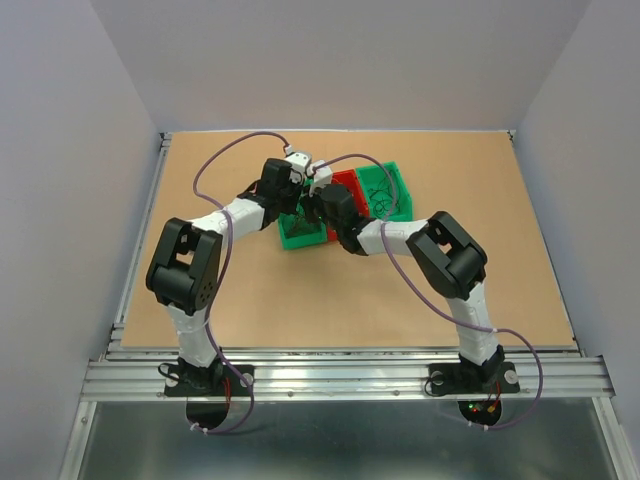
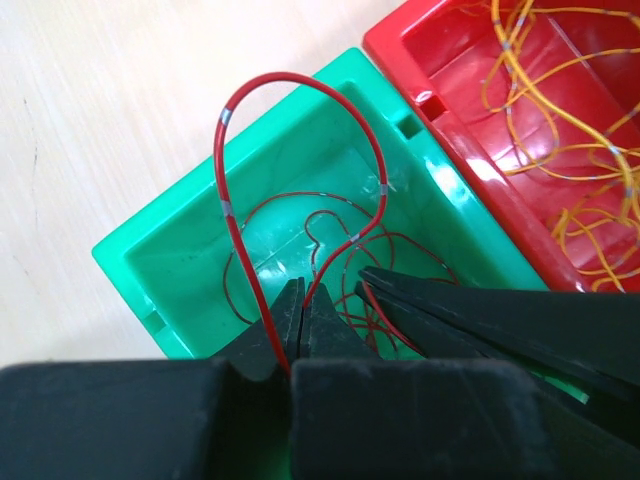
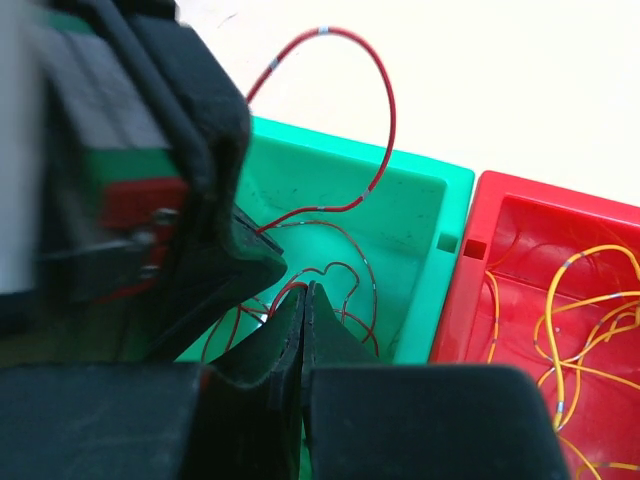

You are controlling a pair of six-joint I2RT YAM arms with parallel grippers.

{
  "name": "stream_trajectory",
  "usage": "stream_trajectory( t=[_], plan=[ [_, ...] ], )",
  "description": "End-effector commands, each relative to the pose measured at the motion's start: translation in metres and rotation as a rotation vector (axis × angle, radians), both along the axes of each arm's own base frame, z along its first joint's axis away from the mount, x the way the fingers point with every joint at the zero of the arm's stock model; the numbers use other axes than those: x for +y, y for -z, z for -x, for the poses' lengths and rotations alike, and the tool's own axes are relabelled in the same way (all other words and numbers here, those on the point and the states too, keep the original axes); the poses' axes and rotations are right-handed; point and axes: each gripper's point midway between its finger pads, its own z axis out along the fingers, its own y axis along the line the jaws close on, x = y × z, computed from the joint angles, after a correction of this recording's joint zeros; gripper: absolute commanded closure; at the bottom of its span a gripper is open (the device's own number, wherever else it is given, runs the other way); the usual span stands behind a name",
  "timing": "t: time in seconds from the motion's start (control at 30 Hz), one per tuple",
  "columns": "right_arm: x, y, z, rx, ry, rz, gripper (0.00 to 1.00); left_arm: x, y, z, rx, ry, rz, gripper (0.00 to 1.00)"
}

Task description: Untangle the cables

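bright, even light from up top. pale brown wood table (image 1: pixel 300 300) has only soft, faint shadows. wrist pics: table looks washed out & whitish, white glare on shiny red plastic bin (image 2: pixel 470 168), thin red curly wire (image 2: pixel 285 74) sharp, close black fingers (image 3: pixel 255 350) v. blurry.

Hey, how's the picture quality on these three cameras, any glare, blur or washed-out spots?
Top external: evenly lit and sharp, yet the contents of the bins are too small to resolve. Left wrist: the table is washed out pale, with glare on the rim of the red bin. Right wrist: the left hand near the lens is blurred, while the red wire is crisp.
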Motion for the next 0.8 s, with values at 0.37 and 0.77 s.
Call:
stream_trajectory(
  t=[0.37,0.77],
  plan=[
    [-0.015,-0.027,-0.018,-0.023,0.174,-0.074,1.00,0.004,-0.011,-0.023,0.008,-0.024,0.080,1.00],
    [0.016,-0.046,-0.025,0.011,0.112,-0.201,0.99,0.007,-0.029,-0.021,0.008,0.020,0.182,1.00]
  ],
)
